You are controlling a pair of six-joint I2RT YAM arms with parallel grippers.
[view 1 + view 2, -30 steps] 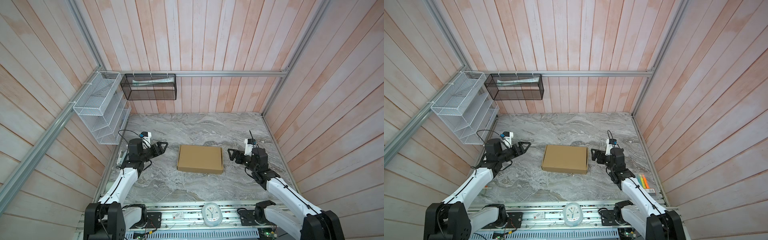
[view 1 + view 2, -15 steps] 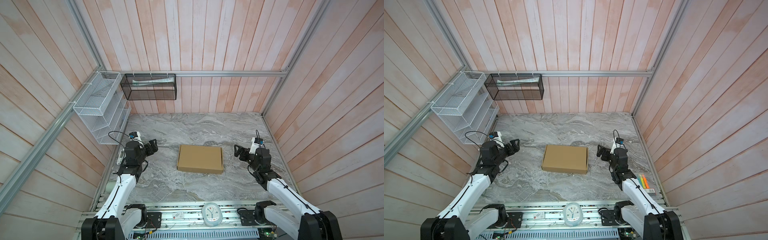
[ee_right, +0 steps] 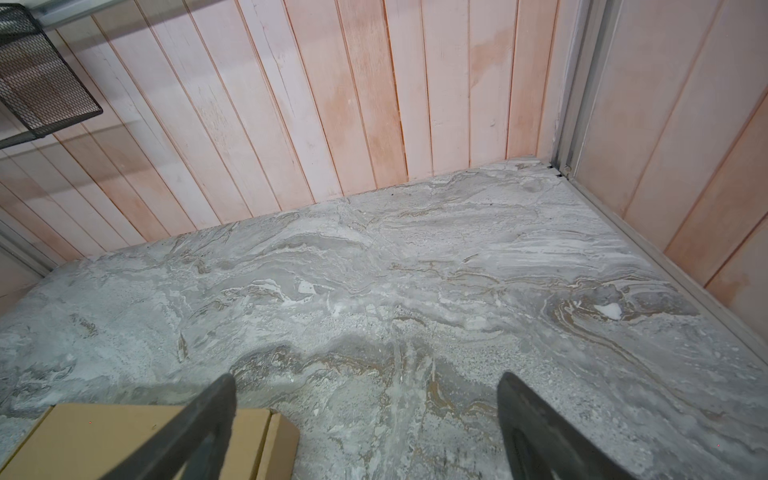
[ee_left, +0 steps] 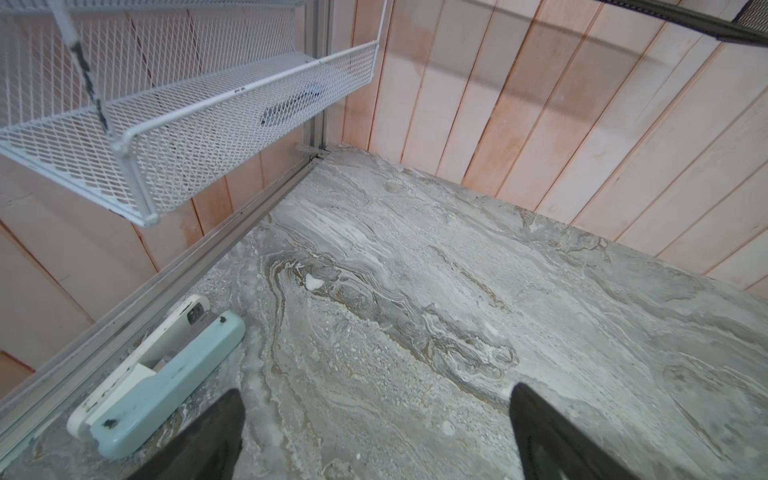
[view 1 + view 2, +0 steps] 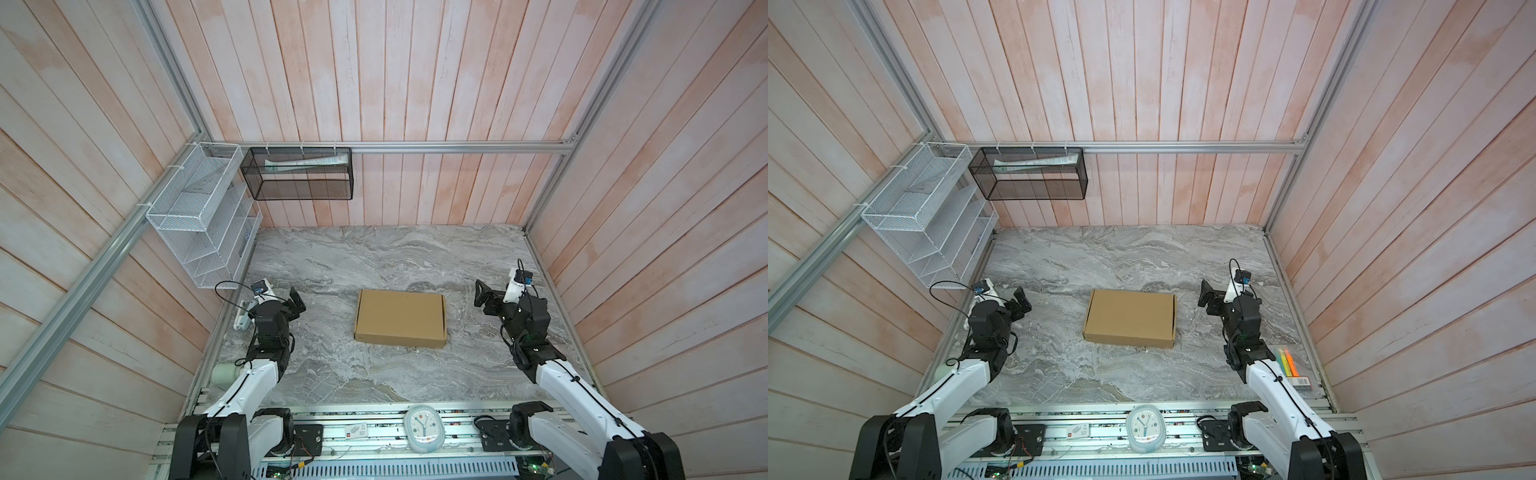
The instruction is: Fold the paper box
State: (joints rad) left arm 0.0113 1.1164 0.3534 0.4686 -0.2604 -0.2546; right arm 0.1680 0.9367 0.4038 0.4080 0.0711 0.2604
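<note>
- Left gripper (image 5: 297, 301) of mine is hanging spread wide, gripping nothing.
- My right gripper (image 5: 480, 295) is gaping wide, also empty.
- Paper box (image 5: 401, 318) is lying closed on the table (image 5: 374, 257), between both grippers, touching neither.

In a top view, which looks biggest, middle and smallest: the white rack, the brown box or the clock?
1. white rack
2. paper box
3. clock
The rack hangs nearer the camera, so its lead is unsure.
</note>
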